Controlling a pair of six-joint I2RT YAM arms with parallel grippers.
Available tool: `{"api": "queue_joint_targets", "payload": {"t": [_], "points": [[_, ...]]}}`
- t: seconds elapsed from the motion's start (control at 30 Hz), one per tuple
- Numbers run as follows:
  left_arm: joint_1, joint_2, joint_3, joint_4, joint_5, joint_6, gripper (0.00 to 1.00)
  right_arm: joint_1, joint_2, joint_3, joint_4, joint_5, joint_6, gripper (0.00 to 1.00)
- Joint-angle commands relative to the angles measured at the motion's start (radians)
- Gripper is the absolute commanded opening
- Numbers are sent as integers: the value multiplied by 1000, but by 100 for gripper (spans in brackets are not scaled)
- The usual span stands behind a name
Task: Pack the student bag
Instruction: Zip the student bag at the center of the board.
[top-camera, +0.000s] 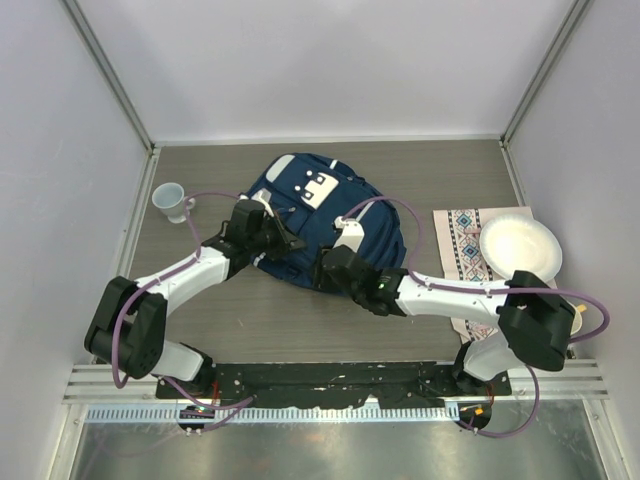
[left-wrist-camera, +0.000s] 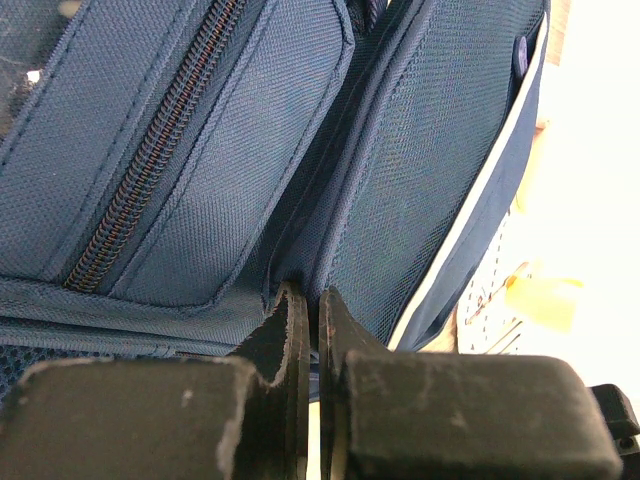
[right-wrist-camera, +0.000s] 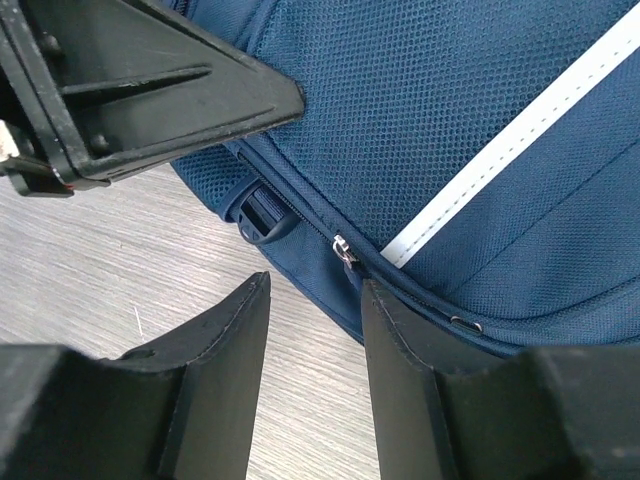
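Note:
The student bag (top-camera: 322, 215), navy blue with thin white stripes and a white patch, lies in the middle of the table. My left gripper (top-camera: 276, 236) is on its left side; in the left wrist view the gripper (left-wrist-camera: 306, 300) is shut on a fold of the bag's fabric (left-wrist-camera: 400, 170) beside a zipped pocket (left-wrist-camera: 150, 170). My right gripper (top-camera: 331, 268) is at the bag's near edge. In the right wrist view it (right-wrist-camera: 315, 285) is open and empty, with the bag's silver zipper pull (right-wrist-camera: 345, 250) just ahead of its right finger (right-wrist-camera: 400, 330).
A white cup (top-camera: 170, 200) stands at the left. A white plate (top-camera: 520, 248) rests on a patterned cloth (top-camera: 457, 245) at the right, with a small yellow thing (top-camera: 577, 321) near the right arm. Enclosure walls ring the table.

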Motion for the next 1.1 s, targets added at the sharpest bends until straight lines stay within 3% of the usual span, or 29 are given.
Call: {"api": "queue_joint_targets", "payload": {"t": [0.0,0.67,0.87,1.07], "points": [[-1,-41,63,108,-11,-22,0,4,11,28,61,74,55,47],[-1,-50,69,91,-17,-21,0,4,117,16,125,122,76,44],[-3,-56,68,89,-22,-21,0,-3,142,-21,197,214,26,43],[-1,-52,65,91,-19,-22,0,-42,160,-21,260,241,-51,18]]}}
